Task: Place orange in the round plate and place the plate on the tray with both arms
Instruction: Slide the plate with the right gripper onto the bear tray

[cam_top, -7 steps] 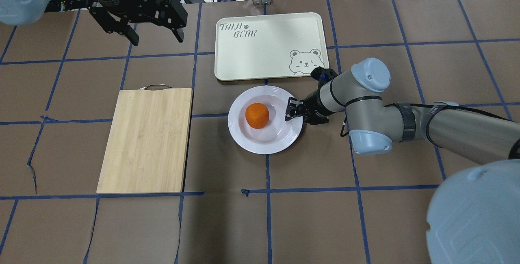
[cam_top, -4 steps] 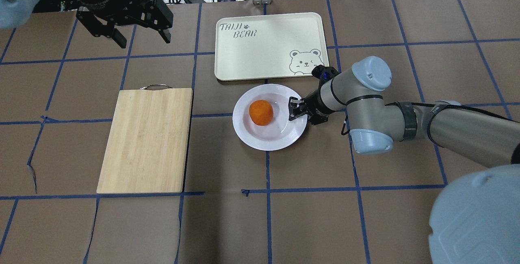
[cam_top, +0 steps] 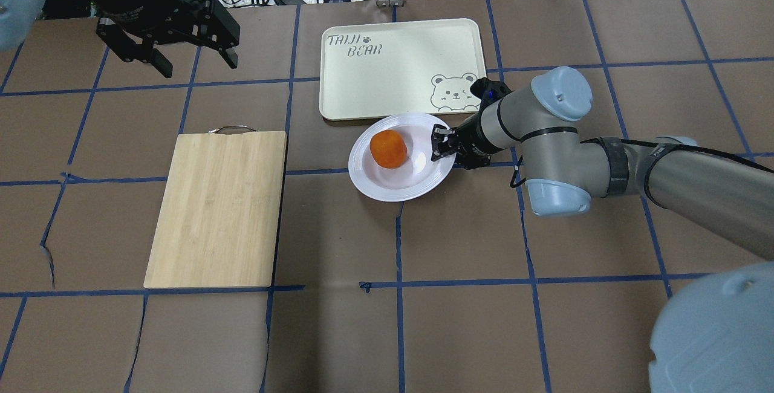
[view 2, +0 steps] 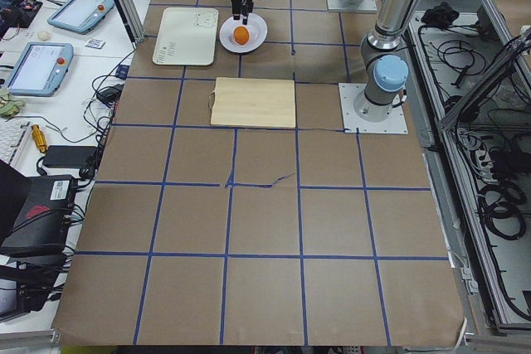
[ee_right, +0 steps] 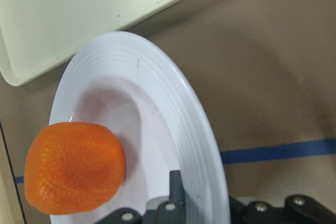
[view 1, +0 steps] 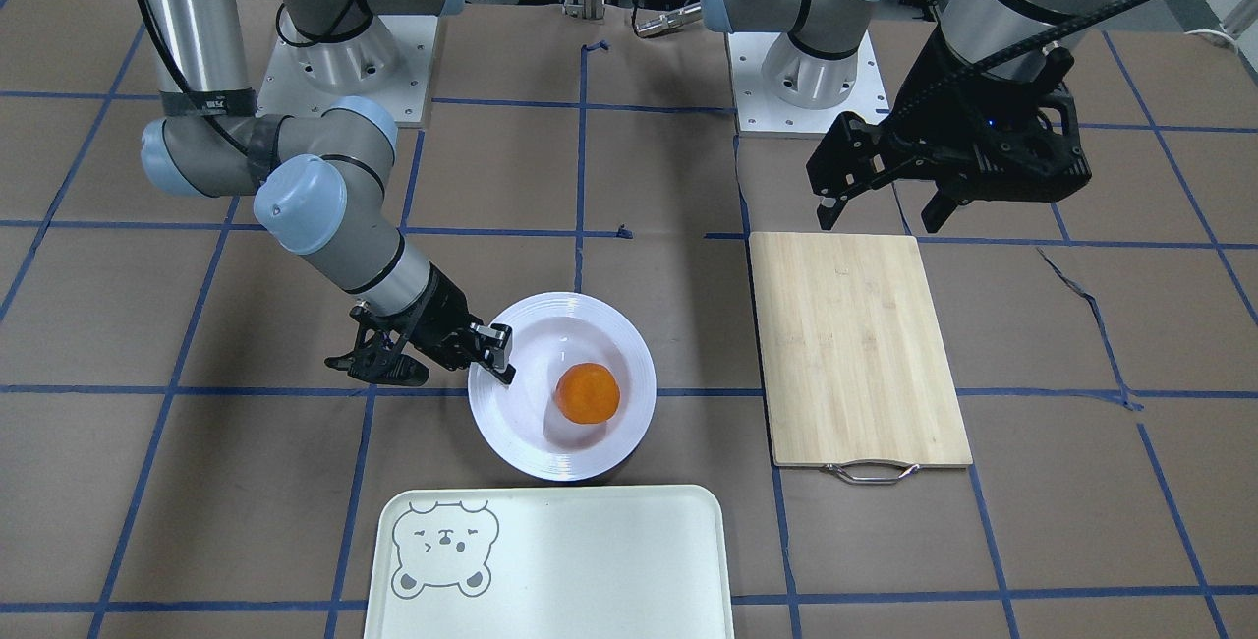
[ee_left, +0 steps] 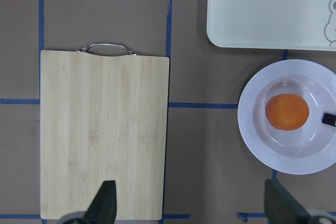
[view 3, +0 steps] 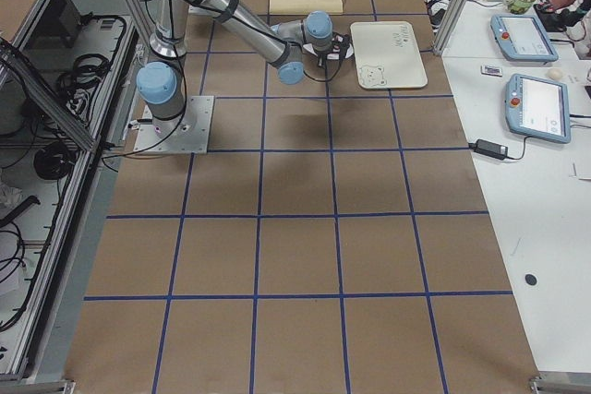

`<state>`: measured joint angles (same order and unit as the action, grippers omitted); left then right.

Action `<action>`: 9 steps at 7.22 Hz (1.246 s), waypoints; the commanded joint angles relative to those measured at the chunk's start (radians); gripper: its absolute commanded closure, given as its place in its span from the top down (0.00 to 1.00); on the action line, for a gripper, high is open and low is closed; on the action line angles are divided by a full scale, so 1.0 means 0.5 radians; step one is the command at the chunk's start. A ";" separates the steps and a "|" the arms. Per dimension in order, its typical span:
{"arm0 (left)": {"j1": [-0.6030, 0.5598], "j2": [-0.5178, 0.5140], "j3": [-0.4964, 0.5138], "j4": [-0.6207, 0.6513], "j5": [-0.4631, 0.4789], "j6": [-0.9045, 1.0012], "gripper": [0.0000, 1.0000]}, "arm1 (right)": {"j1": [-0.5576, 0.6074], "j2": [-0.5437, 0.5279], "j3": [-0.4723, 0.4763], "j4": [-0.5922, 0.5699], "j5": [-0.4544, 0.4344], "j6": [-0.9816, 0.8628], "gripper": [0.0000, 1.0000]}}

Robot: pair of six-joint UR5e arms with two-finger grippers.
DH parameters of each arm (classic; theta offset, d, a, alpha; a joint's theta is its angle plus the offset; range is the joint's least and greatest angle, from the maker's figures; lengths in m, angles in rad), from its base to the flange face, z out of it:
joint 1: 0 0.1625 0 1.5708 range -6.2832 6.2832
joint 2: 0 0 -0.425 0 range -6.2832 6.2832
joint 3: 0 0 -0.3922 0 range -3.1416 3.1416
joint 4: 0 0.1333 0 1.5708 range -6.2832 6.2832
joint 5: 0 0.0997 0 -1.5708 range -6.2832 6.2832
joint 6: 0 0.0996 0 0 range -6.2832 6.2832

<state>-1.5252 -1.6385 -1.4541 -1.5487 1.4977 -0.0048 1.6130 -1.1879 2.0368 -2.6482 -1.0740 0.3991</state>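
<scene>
The orange (cam_top: 387,149) (view 1: 588,392) (ee_right: 73,166) lies in the sunken centre of the round plate (cam_top: 393,190) (view 1: 550,457) (ee_right: 173,103). My right gripper (cam_top: 440,145) (view 1: 496,349) is shut on the plate's rim on the robot's right side, one finger (ee_right: 176,198) inside the rim. The plate hangs slightly tilted, close to the near edge of the tray (cam_top: 399,72) (view 1: 570,570) (ee_right: 79,14), by the bear corner. My left gripper (cam_top: 197,65) (view 1: 878,219) (ee_left: 191,203) hovers open and holds nothing, high over the table's far left, well away from the plate.
A bamboo cutting board (cam_top: 217,208) (view 1: 855,344) (ee_left: 105,135) with a metal handle lies left of the plate. Blue tape lines cross the brown table cover. Cables and a metal post stand behind the tray at the far edge.
The right gripper has lifted the plate with the orange a little, close to the tray's near edge. The left arm has drifted further left and stays open.
</scene>
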 commanded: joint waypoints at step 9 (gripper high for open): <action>-0.018 0.028 -0.046 0.097 0.158 -0.030 1.00 | -0.041 0.786 -1.235 -0.020 -0.009 0.061 0.11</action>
<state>-1.5311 -1.6396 -1.4785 -1.4963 1.5702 -0.0192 1.5924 -0.8755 1.4860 -2.6573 -1.0762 0.4305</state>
